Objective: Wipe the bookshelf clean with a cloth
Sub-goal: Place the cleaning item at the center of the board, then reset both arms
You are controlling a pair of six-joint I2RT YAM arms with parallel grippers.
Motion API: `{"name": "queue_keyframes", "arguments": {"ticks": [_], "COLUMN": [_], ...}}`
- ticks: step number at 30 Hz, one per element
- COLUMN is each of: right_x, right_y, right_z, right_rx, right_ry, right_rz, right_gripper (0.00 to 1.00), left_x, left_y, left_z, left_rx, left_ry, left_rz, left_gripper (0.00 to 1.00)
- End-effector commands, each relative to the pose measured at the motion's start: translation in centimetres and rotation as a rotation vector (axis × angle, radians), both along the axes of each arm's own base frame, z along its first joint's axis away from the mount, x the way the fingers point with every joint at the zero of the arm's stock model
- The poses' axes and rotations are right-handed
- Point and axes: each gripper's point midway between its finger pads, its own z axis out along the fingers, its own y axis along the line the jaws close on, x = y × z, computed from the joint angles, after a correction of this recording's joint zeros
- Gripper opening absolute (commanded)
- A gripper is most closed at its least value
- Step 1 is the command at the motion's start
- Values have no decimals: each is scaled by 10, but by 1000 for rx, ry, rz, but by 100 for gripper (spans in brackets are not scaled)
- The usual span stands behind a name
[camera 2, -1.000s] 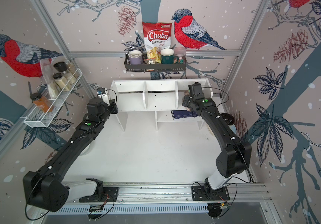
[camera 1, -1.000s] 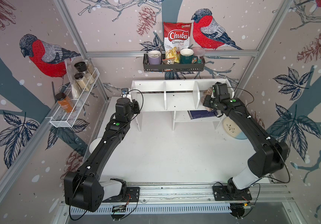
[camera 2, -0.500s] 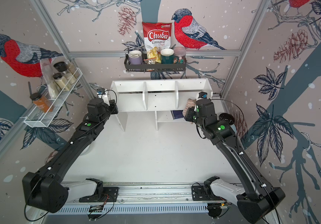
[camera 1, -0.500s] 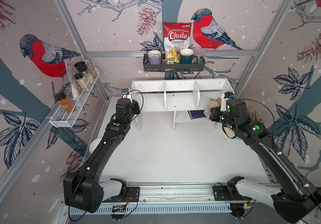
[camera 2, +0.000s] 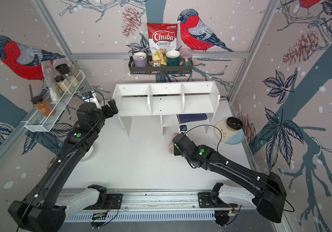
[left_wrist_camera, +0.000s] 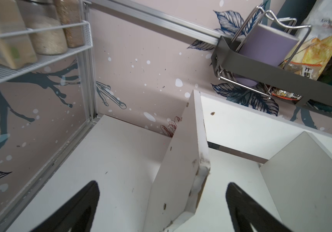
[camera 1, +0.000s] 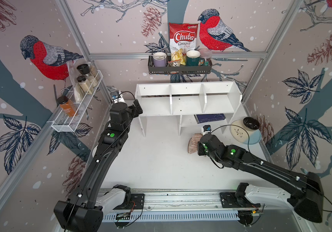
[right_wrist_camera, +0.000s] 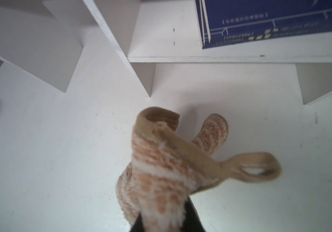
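Note:
The white bookshelf [camera 1: 187, 104] [camera 2: 167, 104] stands at the back of the table. My left gripper [camera 1: 138, 108] [camera 2: 112, 107] is at its left end, open. In the left wrist view its two fingers straddle the shelf's left side panel [left_wrist_camera: 181, 160] without touching it. The tan-beige striped cloth [camera 1: 193, 142] [camera 2: 170, 147] is bunched between the fingers of my right gripper [camera 1: 198, 144] [right_wrist_camera: 164, 221], which is starting to open. It hangs low over the table in front of the lower shelf [right_wrist_camera: 161, 40].
A dark blue book [camera 1: 210, 118] lies on the lower shelf. At the right stand a plate [camera 1: 245, 136] and a black bowl [camera 1: 251, 123]. A white wire rack [camera 1: 76, 112] with jars hangs on the left wall, a black rack [camera 1: 179, 69] on the back wall.
My right arm drew back from the shelf's right compartment toward the front and lower, carrying the cloth. My left gripper opened wide at the shelf's left panel.

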Motion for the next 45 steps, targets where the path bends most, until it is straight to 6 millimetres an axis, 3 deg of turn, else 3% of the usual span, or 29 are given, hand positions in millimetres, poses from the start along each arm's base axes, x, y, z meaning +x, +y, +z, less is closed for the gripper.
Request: {"name": "queue_keyframes", "arguments": {"ticks": [1,5,7,9,10,14,18,21,23,26,30,33,36,40,42,45], "right_x": [25,39,44,45,45,38,28,22,14,1,4,6,11,32,54,94], "right_y": [17,17,17,12,9,-14,-51,-115,-154,-201,-238,-288,-320,-323,-314,-289], "right_z": [-20,-56,-64,-67,-64,-38,17,59,68,66,48,25,-6,-31,-30,-24], "right_rx": [152,123,85,45,34,-11,-18,-87,-130,-200,-79,-57,-149,-165,-132,-183], "right_ry": [49,109,122,127,121,60,-83,-257,-334,-526,-658,-553,-417,-411,-492,-517], "right_rz": [-56,-61,-63,-76,-83,-116,-182,-404,-546,-726,-820,-1003,-1077,-1055,-1005,-854], "right_gripper": [27,43,63,96,100,100,100,99,100,99,99,99,99,99,99,99], "left_x": [-28,-55,-61,-65,-66,-64,-66,-66,-60,-49,-36,-23,-16,-12,-6,11], "left_y": [21,30,34,40,43,44,63,74,74,80,100,102,102,111,111,96], "left_z": [-23,-58,-80,-101,-107,-126,-135,-148,-158,-169,-195,-211,-226,-236,-250,-255], "left_rx": [61,85,90,105,115,127,183,225,259,269,254,250,299,290,286,302], "left_ry": [62,101,140,202,224,257,260,254,246,205,218,199,204,142,160,213], "left_rz": [77,90,106,142,155,168,276,347,335,361,428,414,403,448,438,327], "left_gripper": [98,98,98,98,98,98,98,98,98,99,98,99,98,97,97,97]}}
